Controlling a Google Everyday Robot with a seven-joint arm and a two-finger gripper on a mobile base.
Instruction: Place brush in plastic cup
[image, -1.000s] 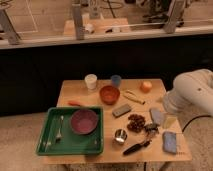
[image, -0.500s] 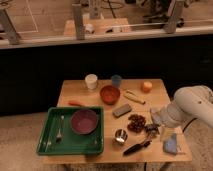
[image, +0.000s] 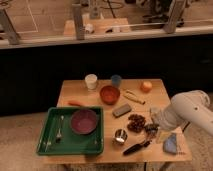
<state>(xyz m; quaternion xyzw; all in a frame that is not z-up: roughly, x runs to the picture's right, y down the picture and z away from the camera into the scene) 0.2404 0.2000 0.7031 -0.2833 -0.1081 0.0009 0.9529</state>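
The brush (image: 136, 147), black and slim, lies slanted near the table's front edge, right of the small metal cup (image: 120, 135). The dull-blue plastic cup (image: 116, 80) stands upright at the back of the table, next to the cream cup (image: 91, 81). My gripper (image: 151, 131) hangs at the end of the white arm (image: 187, 112) on the right, above and to the right of the brush's upper end, well above the table top. The cup is far from the gripper, across the table.
A red bowl (image: 109, 94) and a dark grey block (image: 121, 110) sit mid-table. A green tray (image: 52, 125) at the left holds a maroon bowl (image: 83, 121) and cutlery. Dark grapes (image: 136, 122), an orange (image: 146, 86) and a blue cloth (image: 171, 144) lie at the right.
The arm has swung forward and down to the left, bringing the gripper from beside the table's right edge to above the brush. The objects on the table have not moved.
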